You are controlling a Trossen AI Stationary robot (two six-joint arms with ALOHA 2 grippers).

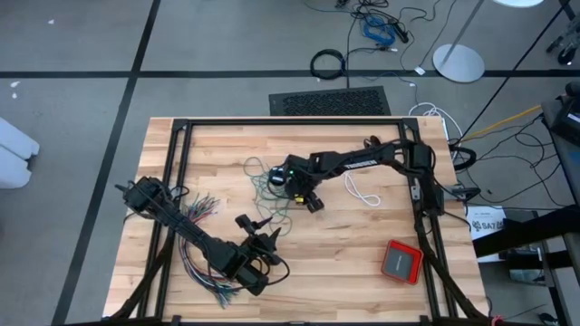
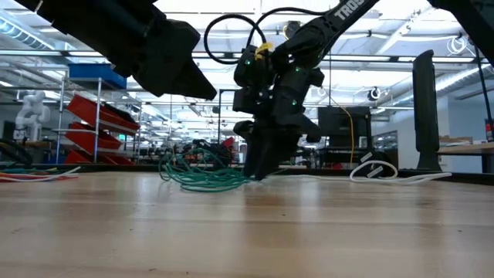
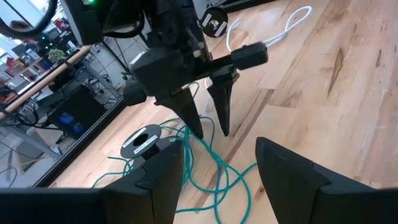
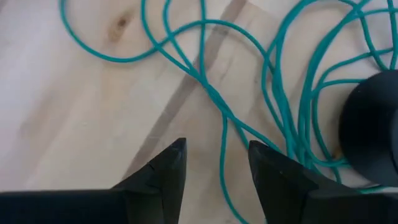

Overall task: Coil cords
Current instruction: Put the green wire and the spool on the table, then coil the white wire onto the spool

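Since the teal-green cord [image 1: 268, 188] is sprawled in loose loops near the middle of the bench [image 1: 344, 249], we'd say the job right now is just getting a clean pinch on one strand. The right end effector [image 1: 313, 204] is down low at the edge of that tangle with its fingers spread and nothing between them; the right wrist view shows a strand [image 4: 225, 124] running straight through the gap, so it looks lined up. We'd drop straight down and close on that one strand only, because several loops cross close by and grabbing two would drag the whole mess along. There's also a round black object [image 4: 372, 124] sitting on the loops, which could snag if we pull hard. The left end effector [image 1: 264, 237] hovers just beside, also released and empty, aimed at the same pile, so we'd use it to pin the cord while the other winds. The white cord end [image 1: 362, 192] lies apart, toward the right arm's base; we can't make out a black cord it belongs to.
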